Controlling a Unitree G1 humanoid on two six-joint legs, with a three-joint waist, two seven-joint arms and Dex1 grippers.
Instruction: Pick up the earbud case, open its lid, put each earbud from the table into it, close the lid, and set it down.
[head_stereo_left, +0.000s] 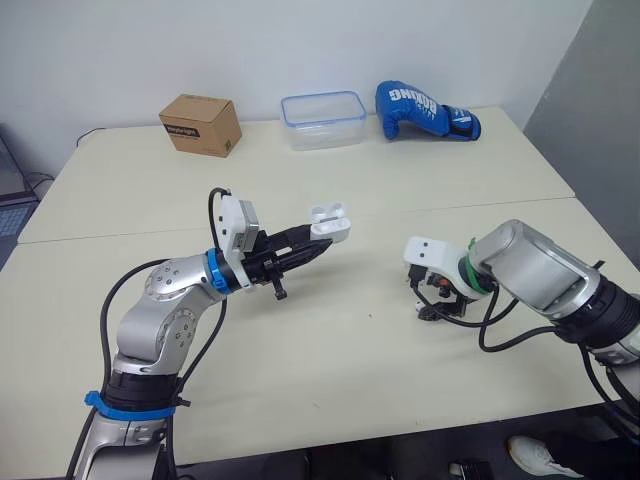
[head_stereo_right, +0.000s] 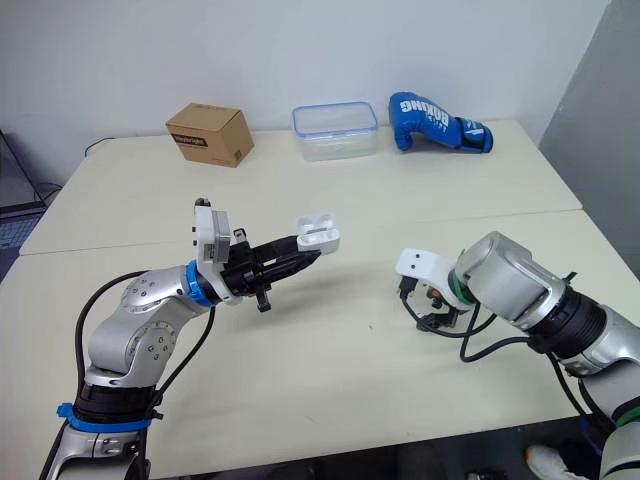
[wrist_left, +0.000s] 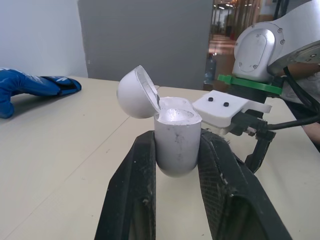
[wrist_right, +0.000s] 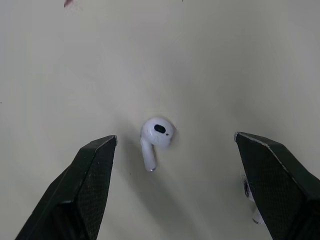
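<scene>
My left gripper (head_stereo_left: 325, 240) is shut on the white earbud case (head_stereo_left: 330, 222), which it holds above the middle of the table. The case's lid stands open; in the left wrist view the case (wrist_left: 175, 140) sits upright between the two black fingers (wrist_left: 135, 190). My right gripper (head_stereo_left: 437, 310) points down at the table to the right of the case. In the right wrist view it is open (wrist_right: 175, 137), with one white earbud (wrist_right: 156, 134) lying on the table between its fingers. A second small white piece (wrist_right: 252, 202) shows partly behind one finger.
Along the far edge stand a cardboard box (head_stereo_left: 201, 124), a clear plastic container with a blue rim (head_stereo_left: 323, 120) and a blue boxing glove (head_stereo_left: 425, 108). A seam runs across the cream table (head_stereo_left: 330, 380).
</scene>
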